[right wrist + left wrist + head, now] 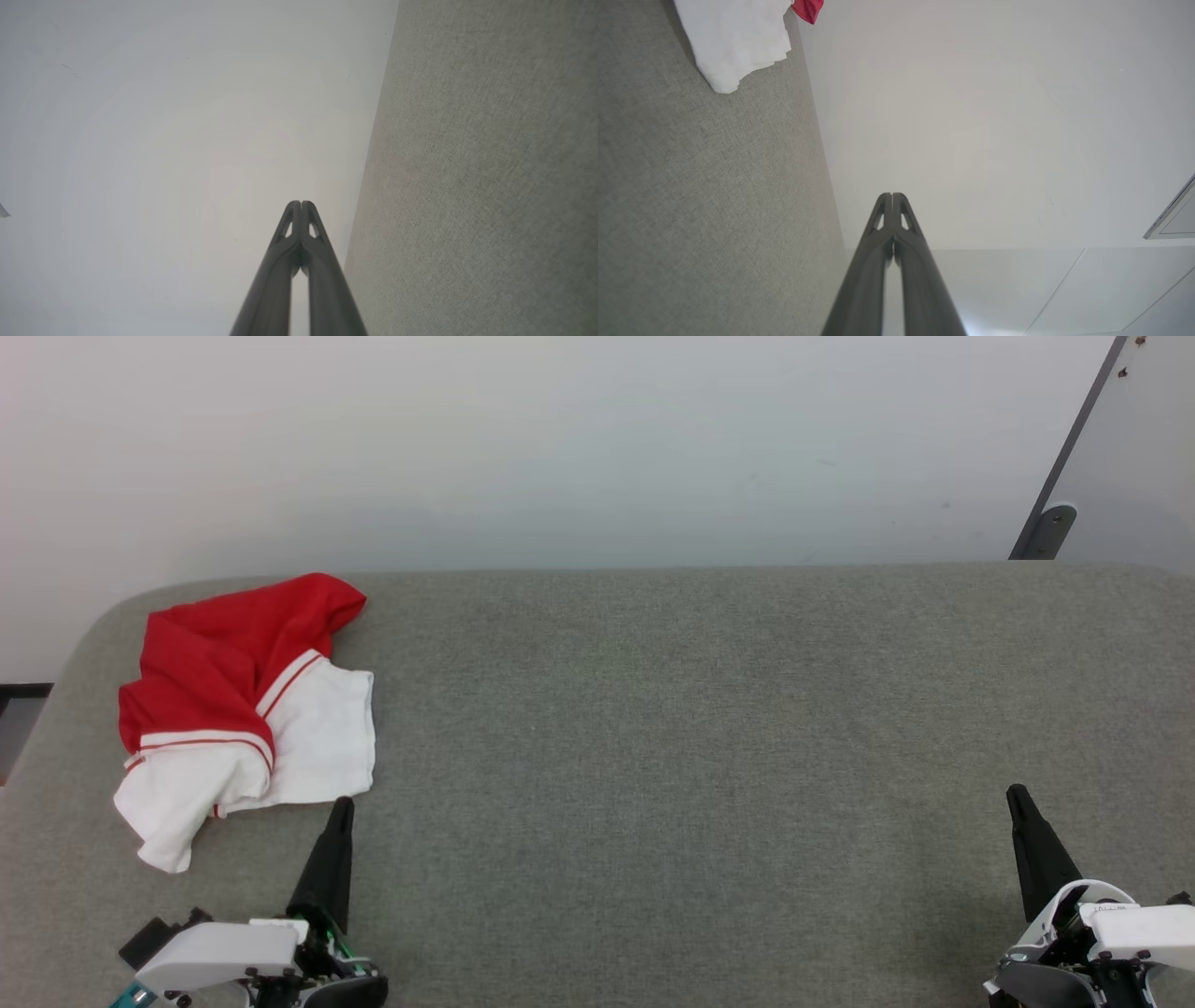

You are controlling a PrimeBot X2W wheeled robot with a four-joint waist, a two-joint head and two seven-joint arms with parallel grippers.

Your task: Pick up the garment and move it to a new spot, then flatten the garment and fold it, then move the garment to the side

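Observation:
The garment (233,709), a red T-shirt with white sleeves and striped trim, lies bunched at the far left of the grey fabric table (700,728). Its white sleeve (733,42) and a red corner show at the top left of the left wrist view. My left gripper (343,805) is shut and empty, its tip just below the garment's lower right edge, apart from it. In its own view the left gripper (892,195) has its fingertips pressed together. My right gripper (1015,793) stands shut and empty at the lower right, far from the garment, and its tips (301,203) meet too.
A pale wall (560,448) rises behind the table's far edge. A grey panel with a dark bracket (1050,530) stands at the back right. The table's left corner is rounded, with a dark gap (19,709) beside it.

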